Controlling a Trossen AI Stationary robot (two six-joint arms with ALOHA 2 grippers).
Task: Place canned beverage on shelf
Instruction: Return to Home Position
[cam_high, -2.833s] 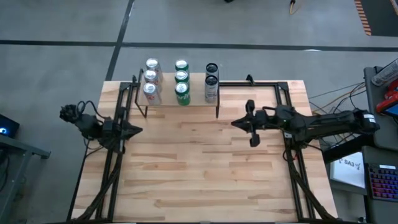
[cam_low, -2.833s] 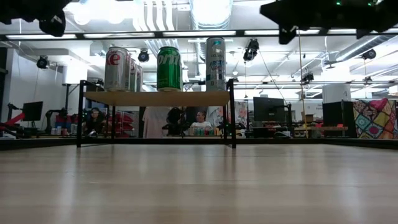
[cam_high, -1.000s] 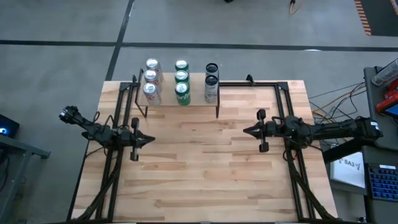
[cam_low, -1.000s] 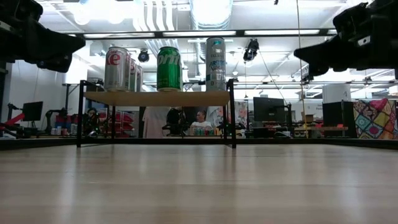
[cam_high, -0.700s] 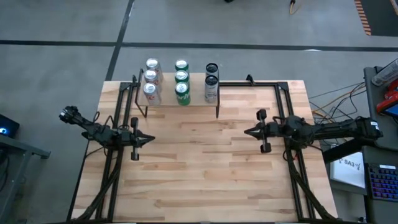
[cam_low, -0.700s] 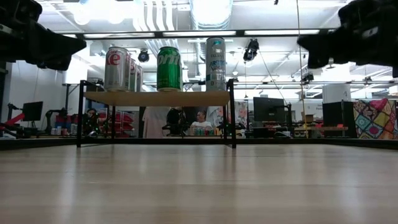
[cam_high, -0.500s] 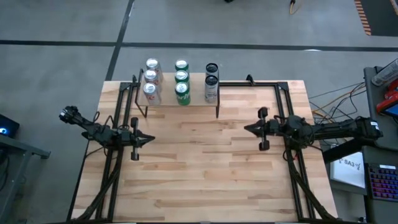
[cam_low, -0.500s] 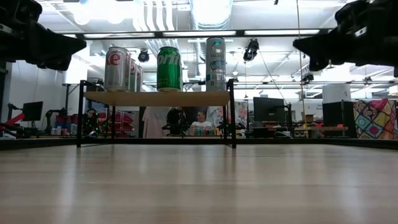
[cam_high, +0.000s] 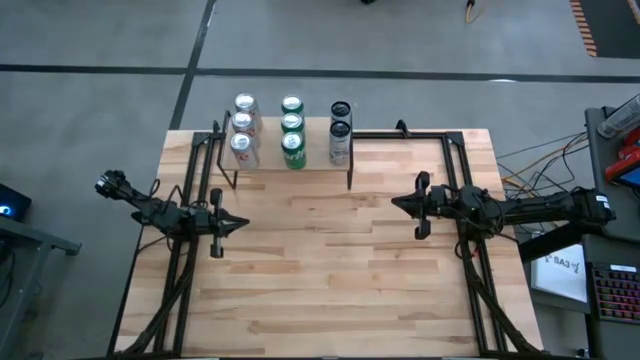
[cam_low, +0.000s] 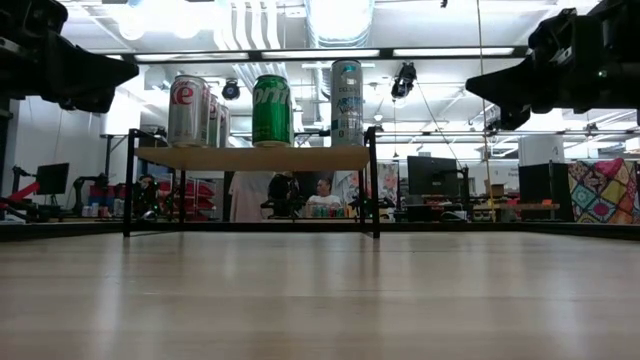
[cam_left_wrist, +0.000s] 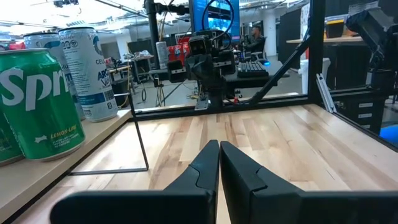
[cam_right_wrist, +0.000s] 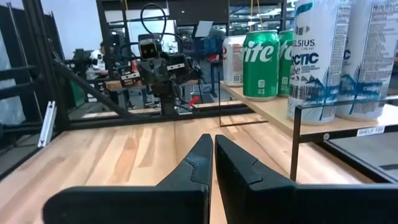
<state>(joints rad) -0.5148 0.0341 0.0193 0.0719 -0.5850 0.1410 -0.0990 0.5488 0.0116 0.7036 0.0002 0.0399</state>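
on the shelf (cam_low: 255, 158), seemingly eight cans (cam_high: 292, 126) in three rows

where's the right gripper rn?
High view: right gripper hangs shut and empty over the right side of the table, off the right front corner of the shelf.
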